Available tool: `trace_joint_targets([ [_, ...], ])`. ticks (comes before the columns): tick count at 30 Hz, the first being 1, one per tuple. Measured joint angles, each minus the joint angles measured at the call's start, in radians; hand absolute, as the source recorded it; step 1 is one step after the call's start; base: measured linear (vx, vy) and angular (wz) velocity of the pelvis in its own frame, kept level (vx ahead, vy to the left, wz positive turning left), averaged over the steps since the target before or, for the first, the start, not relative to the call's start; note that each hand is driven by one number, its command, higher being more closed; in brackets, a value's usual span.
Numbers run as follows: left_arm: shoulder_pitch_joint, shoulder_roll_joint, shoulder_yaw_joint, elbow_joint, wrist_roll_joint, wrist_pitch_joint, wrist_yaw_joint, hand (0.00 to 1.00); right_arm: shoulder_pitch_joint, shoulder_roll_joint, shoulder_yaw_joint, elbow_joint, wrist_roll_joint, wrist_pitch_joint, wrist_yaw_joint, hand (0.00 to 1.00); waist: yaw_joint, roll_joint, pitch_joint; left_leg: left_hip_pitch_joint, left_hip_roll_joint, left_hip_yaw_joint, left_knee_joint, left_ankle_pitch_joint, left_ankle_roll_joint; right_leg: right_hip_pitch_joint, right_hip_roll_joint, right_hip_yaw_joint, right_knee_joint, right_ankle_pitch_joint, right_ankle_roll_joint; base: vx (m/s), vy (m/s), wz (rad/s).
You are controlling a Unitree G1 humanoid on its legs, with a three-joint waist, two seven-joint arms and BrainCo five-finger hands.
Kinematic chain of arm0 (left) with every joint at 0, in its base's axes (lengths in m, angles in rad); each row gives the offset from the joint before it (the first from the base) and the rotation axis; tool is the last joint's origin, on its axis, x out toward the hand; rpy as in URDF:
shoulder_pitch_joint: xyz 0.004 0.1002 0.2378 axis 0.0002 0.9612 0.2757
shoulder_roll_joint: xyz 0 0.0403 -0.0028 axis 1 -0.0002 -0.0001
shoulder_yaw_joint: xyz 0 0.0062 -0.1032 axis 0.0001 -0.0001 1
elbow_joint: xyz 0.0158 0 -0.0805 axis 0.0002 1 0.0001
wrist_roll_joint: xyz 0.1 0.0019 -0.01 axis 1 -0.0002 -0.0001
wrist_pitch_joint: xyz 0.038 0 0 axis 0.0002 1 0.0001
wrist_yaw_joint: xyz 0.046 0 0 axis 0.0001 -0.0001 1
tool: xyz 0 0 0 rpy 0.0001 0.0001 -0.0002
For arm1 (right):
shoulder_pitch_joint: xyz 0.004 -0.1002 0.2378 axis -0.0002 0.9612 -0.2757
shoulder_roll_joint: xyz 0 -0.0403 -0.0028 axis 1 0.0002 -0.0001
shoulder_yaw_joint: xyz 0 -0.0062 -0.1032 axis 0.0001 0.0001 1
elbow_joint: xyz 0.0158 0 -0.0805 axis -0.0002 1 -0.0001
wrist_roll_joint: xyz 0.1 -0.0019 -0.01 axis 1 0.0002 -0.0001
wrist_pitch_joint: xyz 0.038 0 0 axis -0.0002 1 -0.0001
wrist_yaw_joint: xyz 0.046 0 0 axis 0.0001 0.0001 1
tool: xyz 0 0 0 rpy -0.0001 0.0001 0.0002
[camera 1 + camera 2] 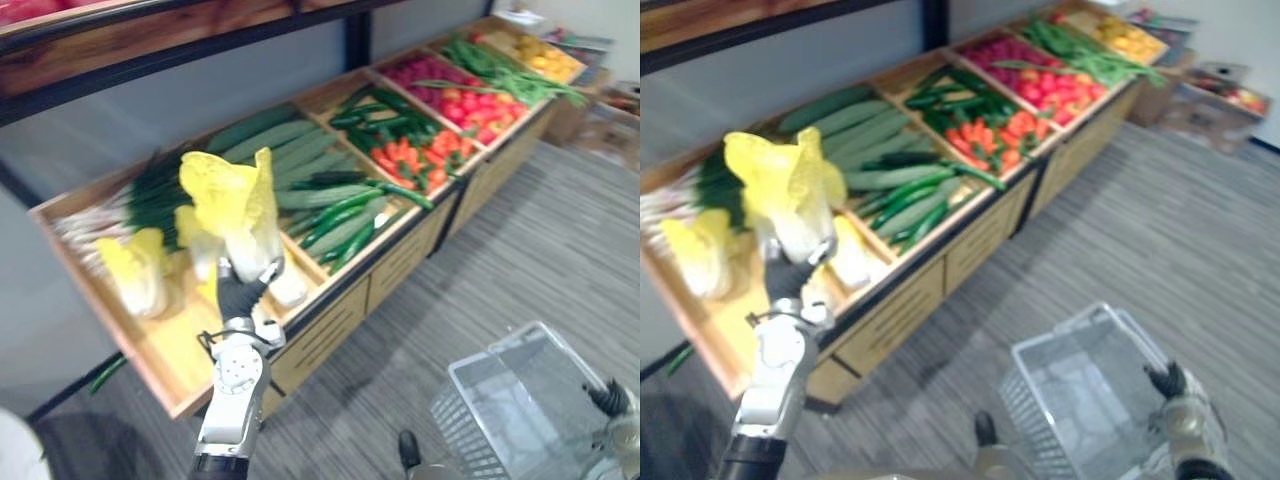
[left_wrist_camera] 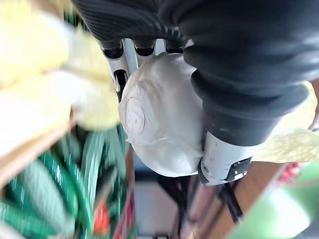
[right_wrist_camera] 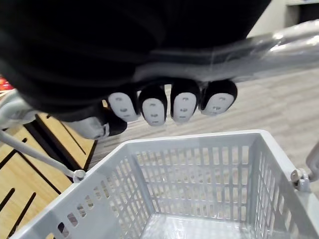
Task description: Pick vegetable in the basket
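Observation:
My left hand (image 1: 241,292) is shut on the white base of a yellow-leaved napa cabbage (image 1: 234,203), which stands upright, lifted a little above the wooden display bin (image 1: 170,352). The left wrist view shows the cabbage's pale stem end (image 2: 160,119) gripped between the fingers (image 2: 121,79) and the thumb (image 2: 225,149). At the lower right hangs a grey plastic basket (image 1: 1080,326), empty inside. My right hand (image 1: 1181,404) is curled round its grey handle (image 3: 279,44), with the basket's slotted wall (image 3: 199,169) just below the fingers (image 3: 169,103).
Several more cabbages (image 1: 137,272) lie in the same bin. Cucumbers (image 1: 322,190), carrots with green peppers (image 1: 418,155), red tomatoes (image 1: 462,98), green beans (image 1: 500,65) and yellow fruit (image 1: 545,52) fill the bins to the right. A dark shelf (image 1: 150,40) overhangs the stand. Grey striped floor (image 1: 540,260) lies between stand and basket.

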Motion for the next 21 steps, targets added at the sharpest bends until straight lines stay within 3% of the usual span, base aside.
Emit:
trace_joint_targets([
  [3,0.003,0.054,-0.087,-0.01,-0.075,-0.002,-0.062,1.0,-0.02,-0.048,0.084,-0.021,-0.025,-0.01,0.015,1.0,-0.022,0.0,-0.003,0.044,-0.001,0.06,0.001,-0.014,-0.01,0.0,0.018,0.054,0.0,0.007,-0.002,0.03,-0.008,-1.06],
  [5,0.005,0.179,-0.173,-0.022,-0.164,-0.005,-0.094,1.0,-0.038,-0.068,0.165,-0.044,-0.037,-0.009,0.036,1.0,-0.013,0.005,-0.005,0.091,-0.001,0.141,0.005,-0.025,-0.024,0.0,0.047,0.124,0.0,0.029,-0.008,0.04,0.015,-1.01],
  [7,-0.01,0.34,-0.294,-0.047,-0.404,-0.002,-0.214,1.0,-0.057,-0.077,0.244,-0.112,-0.04,-0.01,0.044,1.0,-0.02,0.011,-0.007,0.135,0.006,0.23,0.006,-0.041,-0.041,0.003,0.071,0.191,0.0,0.038,-0.008,-0.03,0.013,-1.06],
  [9,-0.024,0.386,-0.36,-0.081,-0.494,0.002,-0.268,1.0,-0.053,-0.084,0.256,-0.167,-0.04,-0.012,0.05,1.0,-0.03,0.016,-0.011,0.155,0.004,0.269,0.007,-0.05,-0.047,0.003,0.083,0.22,0.0,0.039,-0.006,-0.04,-0.002,-0.6],
  [13,-0.111,0.409,-0.498,-0.192,-0.624,0.004,-0.353,1.0,-0.052,-0.103,0.283,-0.313,-0.041,-0.016,0.05,1.0,-0.037,0.026,-0.016,0.17,0.047,0.345,0.126,-0.125,-0.064,0.007,0.107,0.274,0.015,0.04,-0.007,-0.05,-0.015,-0.45],
  [21,-0.253,0.448,-0.716,-0.257,-0.664,0.005,-0.434,1.0,-0.055,-0.175,0.402,-0.485,-0.096,-0.076,0.05,1.0,-0.014,0.064,-0.025,0.172,0.134,0.399,0.299,-0.215,-0.085,0.006,0.145,0.303,0.041,0.04,-0.007,-0.05,-0.02,-0.19],
])
